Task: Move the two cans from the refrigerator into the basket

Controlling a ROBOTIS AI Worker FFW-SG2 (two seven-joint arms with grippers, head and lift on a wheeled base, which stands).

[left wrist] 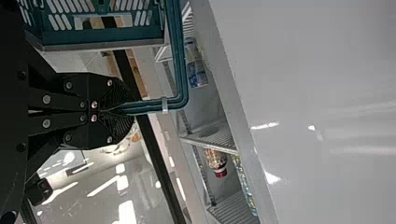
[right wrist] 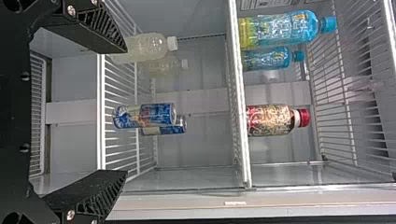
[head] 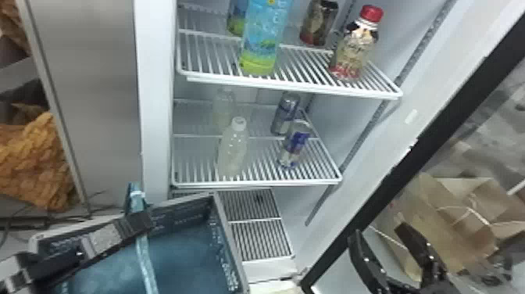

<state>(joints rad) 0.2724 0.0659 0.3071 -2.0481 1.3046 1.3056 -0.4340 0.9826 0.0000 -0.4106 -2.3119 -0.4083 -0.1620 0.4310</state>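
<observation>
My left gripper is clamping the basket handle, lower left. My right gripper is gaping wide, empty, lower right.

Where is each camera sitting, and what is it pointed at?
Head view: on the robot's head, facing forward and down at the open refrigerator and basket; both the left gripper and right gripper show.
Left wrist view: on the left wrist, looking past its gripper's fingers, closed on the basket handle, toward the refrigerator.
Right wrist view: on the right wrist, looking between its open fingers at the shelves.
Shared: head and right wrist views both show the two cans.
</observation>
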